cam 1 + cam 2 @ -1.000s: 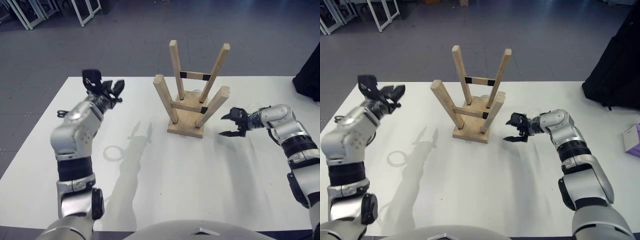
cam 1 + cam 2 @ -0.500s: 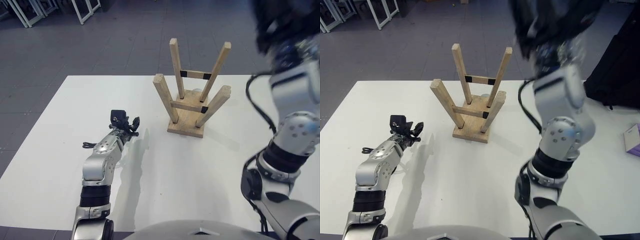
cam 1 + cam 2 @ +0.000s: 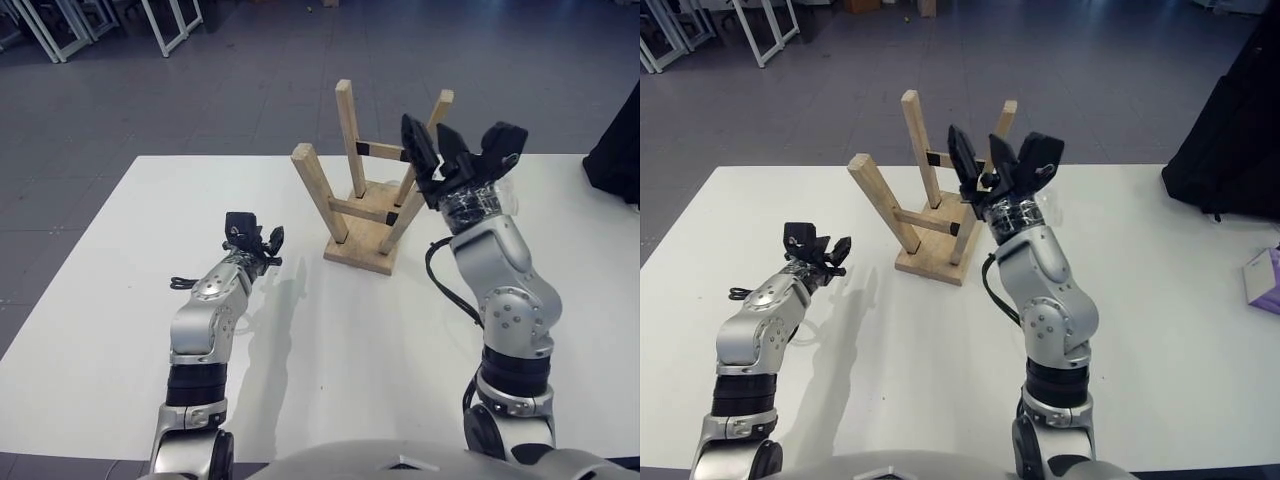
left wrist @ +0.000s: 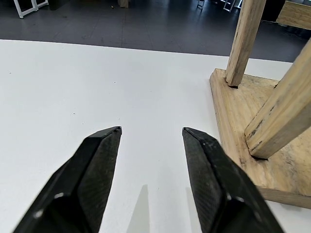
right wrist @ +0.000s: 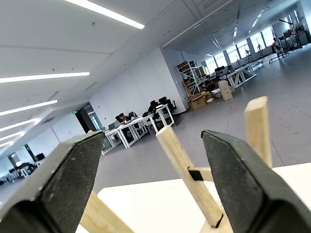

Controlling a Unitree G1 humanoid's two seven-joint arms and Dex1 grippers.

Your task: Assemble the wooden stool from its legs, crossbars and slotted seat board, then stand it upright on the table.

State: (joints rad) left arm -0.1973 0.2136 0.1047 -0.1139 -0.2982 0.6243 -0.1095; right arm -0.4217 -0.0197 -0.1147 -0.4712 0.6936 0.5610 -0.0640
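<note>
Looking at a stool (image 3: 360,215) pretty much built already: legs (image 3: 318,195) seated in the seat (image 3: 357,258), crossbars (image 3: 362,210) bridging the pairs. Parked upside down though, seat down on the table (image 3: 120,330) and legs pointing up, so going by the task, really just the flip onto its feet left to do. Right gripper (image 5: 153,133) up high by the leg tops, jaws spread wide and holding nothing. Seen from its wrist, one leg top and part of a crossbar framed right between the jaws but farther out, not pinched. Can't tell for sure whether a finger brushes the nearest leg. Left gripper (image 4: 151,130) down low just over the table, jaws likewise released and empty, with the seat's corner and a couple of leg bases just ahead of the jaws and off to one finger's side, near but apart. Guessing at the remaining bit: grab a leg or the seat edge, tip the whole thing over, set it down on four feet. Worth watching the joints during that flip, with no way of telling glued from merely press-fit. Calling it mostly done, last step not yet started.
</note>
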